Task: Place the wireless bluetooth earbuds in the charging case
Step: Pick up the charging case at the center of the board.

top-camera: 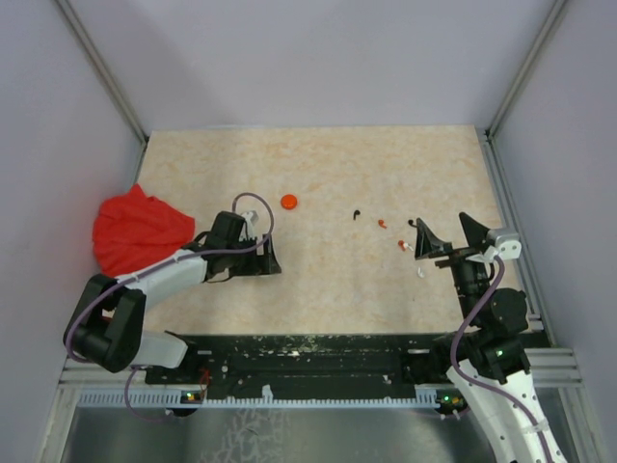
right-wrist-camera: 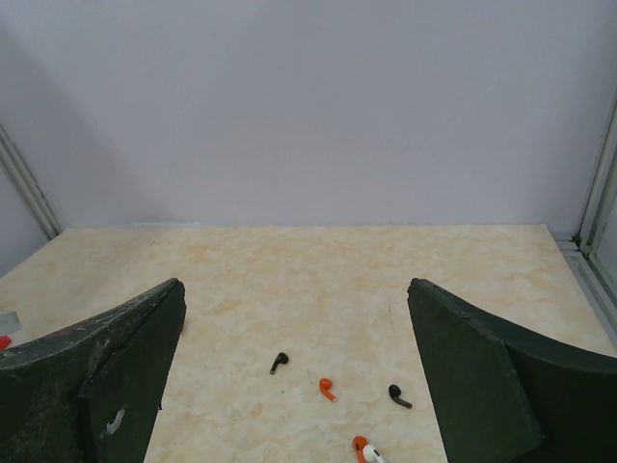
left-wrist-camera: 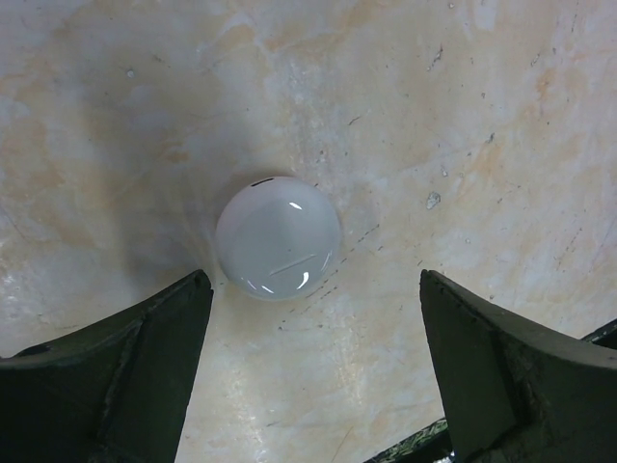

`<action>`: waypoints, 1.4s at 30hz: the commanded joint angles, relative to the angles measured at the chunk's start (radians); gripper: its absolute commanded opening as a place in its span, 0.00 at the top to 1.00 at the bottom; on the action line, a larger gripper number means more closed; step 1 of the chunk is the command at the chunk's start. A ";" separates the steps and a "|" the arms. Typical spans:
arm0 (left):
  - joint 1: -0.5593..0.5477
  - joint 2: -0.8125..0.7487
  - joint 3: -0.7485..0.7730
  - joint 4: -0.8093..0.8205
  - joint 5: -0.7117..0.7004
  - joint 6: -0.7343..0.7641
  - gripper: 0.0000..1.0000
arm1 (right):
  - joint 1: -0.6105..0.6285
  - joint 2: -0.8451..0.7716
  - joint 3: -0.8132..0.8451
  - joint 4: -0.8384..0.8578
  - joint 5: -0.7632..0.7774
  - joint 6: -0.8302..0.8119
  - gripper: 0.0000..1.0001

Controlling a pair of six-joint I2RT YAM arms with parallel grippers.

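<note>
My left gripper (left-wrist-camera: 313,289) is spread wide and points down at the desk (left-wrist-camera: 463,116). A white round case (left-wrist-camera: 278,237) lies shut on the desk just past the fingertips (left-wrist-camera: 183,299). It sits nearer the left finger than the right one, and I see no contact with either. The case is glossy, with a small dark slot at its far edge. In the top view this gripper (top-camera: 258,249) sits left of the middle of the desk, with a crumpled red cloth (top-camera: 135,231) behind its arm near the left wall. An orange disc (top-camera: 289,201) lies a little beyond it.

My right gripper (top-camera: 448,236) is also spread and holds nothing. The earbuds are all loose on the desk, scattered just to its left and well apart from the white round case. Farthest left is a black earbud (top-camera: 357,213), then an orange earbud (top-camera: 383,224). A second black earbud (top-camera: 413,223) lies close to the gripper's left finger, and a second orange earbud (top-camera: 403,245) is nearer my side. A small white piece (top-camera: 421,273) lies nearest the arm's base, too small to identify.

The right wrist view frames five of them between the fingers (right-wrist-camera: 106,376). At the bottom edge a white earbud (right-wrist-camera: 372,454) touches the second orange earbud (right-wrist-camera: 359,446).
</note>
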 commanded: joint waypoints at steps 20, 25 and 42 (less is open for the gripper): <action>-0.141 0.023 0.064 0.057 -0.029 -0.030 0.06 | 0.020 0.129 0.087 -0.051 -0.112 0.022 0.02; -0.129 -0.025 0.063 0.011 -0.119 0.035 0.06 | 0.020 0.308 0.156 -0.127 -0.196 0.074 0.02; -0.033 0.158 0.142 0.116 0.091 0.062 0.07 | 0.020 0.519 0.124 -0.135 -0.444 0.163 0.02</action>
